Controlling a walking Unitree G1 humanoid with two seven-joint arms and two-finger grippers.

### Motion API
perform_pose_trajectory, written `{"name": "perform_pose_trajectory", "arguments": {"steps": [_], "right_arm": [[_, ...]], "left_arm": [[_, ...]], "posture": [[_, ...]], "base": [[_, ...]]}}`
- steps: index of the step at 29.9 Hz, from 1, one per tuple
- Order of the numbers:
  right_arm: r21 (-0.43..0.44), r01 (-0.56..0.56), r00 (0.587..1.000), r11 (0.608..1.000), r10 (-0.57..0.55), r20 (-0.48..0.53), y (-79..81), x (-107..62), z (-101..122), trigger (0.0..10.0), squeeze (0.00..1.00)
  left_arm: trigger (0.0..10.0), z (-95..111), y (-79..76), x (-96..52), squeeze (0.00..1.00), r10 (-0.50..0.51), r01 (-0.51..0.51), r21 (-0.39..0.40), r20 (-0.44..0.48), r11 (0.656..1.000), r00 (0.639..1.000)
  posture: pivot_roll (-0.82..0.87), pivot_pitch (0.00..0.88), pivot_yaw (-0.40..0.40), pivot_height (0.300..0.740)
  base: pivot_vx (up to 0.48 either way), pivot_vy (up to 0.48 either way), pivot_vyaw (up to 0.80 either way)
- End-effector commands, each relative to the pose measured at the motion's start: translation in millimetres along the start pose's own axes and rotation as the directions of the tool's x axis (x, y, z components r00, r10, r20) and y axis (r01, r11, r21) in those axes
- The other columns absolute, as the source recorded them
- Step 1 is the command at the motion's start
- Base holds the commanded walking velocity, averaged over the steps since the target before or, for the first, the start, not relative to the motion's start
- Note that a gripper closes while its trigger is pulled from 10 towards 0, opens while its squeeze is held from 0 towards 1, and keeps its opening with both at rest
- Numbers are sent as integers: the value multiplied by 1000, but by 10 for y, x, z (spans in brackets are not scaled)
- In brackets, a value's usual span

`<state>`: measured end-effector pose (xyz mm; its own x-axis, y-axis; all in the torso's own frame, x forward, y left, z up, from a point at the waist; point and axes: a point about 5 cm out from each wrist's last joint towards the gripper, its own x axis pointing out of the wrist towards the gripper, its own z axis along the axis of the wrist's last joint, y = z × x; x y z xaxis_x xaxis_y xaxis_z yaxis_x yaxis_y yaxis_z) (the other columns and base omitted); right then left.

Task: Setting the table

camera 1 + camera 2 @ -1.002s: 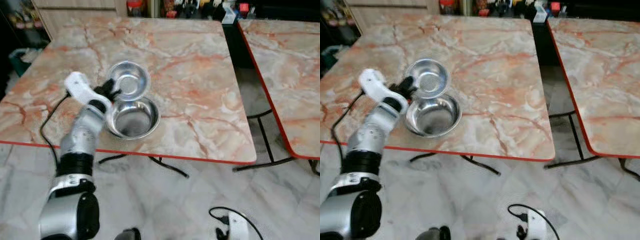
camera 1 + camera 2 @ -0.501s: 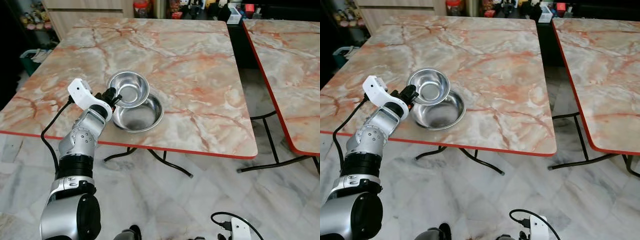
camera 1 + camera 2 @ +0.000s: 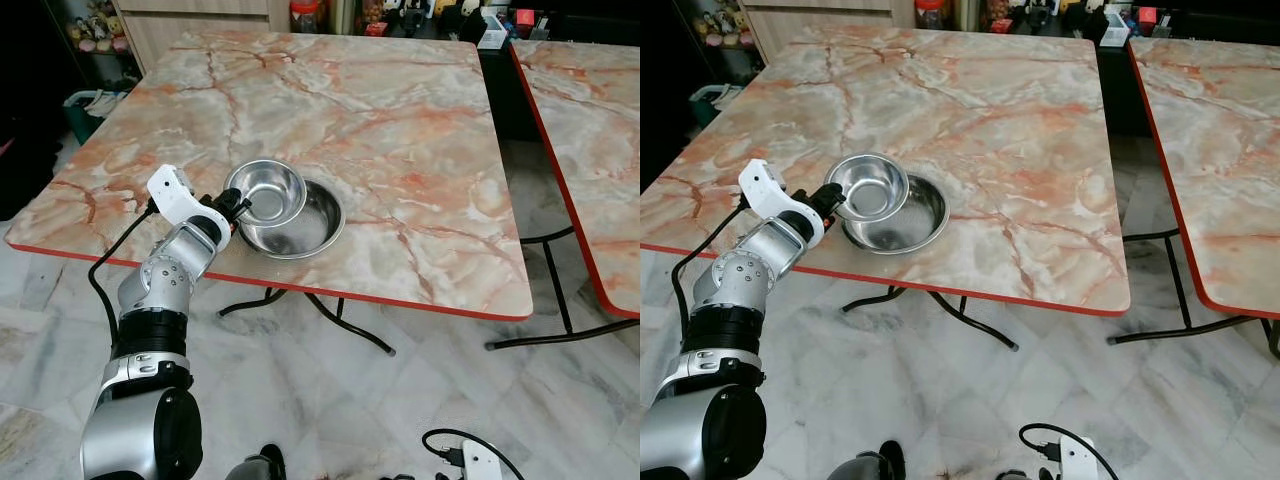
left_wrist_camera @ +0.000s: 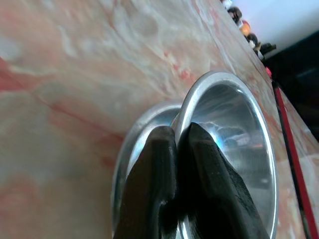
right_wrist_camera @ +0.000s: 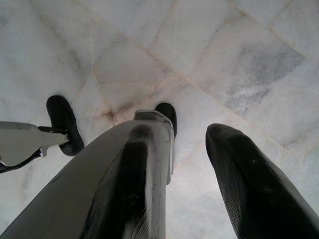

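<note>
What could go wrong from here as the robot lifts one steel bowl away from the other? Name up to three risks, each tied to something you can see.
1. The left claw pinches only the thin rim of the smaller bowl, which hangs tilted; it could slip or swing.
2. The smaller bowl overlaps the larger bowl below, so a careless move may knock or drag that one.
3. Both bowls sit near the table's red edge; a shove might send one onto the floor.

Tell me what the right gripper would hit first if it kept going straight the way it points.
The right gripper hangs open, pointing down at the white marble tile floor. Nothing lies between, so the floor comes first, though depth is unclear.
</note>
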<state>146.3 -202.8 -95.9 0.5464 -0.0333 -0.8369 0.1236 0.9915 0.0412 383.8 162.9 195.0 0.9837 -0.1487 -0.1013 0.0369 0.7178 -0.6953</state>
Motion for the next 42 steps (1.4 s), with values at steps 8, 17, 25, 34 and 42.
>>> {"name": "perform_pose_trajectory", "arguments": {"steps": [8,17,25,34,42], "right_arm": [[4,-3,1000,1000,3,-22,23,-18,-96,10000,0],[5,1,1000,1000,-1,-28,-25,-26,-102,10000,0],[9,-5,999,1000,6,-37,21,-29,-144,10000,0],[8,-15,999,1000,15,-43,96,-24,-167,10000,0],[9,-17,999,1000,17,-44,120,-21,-171,10000,0]], "left_arm": [[10000,-90,-168,23,0,-41,41,-17,-48,999,998],[10000,-217,-169,15,0,-37,39,18,-108,999,993],[10000,-279,-211,46,0,-26,30,39,-113,999,993],[10000,-276,-195,73,0,20,-16,39,-91,999,996],[10000,-294,-176,62,0,27,-23,47,-93,999,995]], "posture": [[-23,161,29,740],[-19,174,28,740],[-18,178,30,740],[-23,179,29,740],[-22,180,29,740]], "base": [[0,0,0],[0,0,0],[0,0,0],[0,0,0],[0,0,0]]}}
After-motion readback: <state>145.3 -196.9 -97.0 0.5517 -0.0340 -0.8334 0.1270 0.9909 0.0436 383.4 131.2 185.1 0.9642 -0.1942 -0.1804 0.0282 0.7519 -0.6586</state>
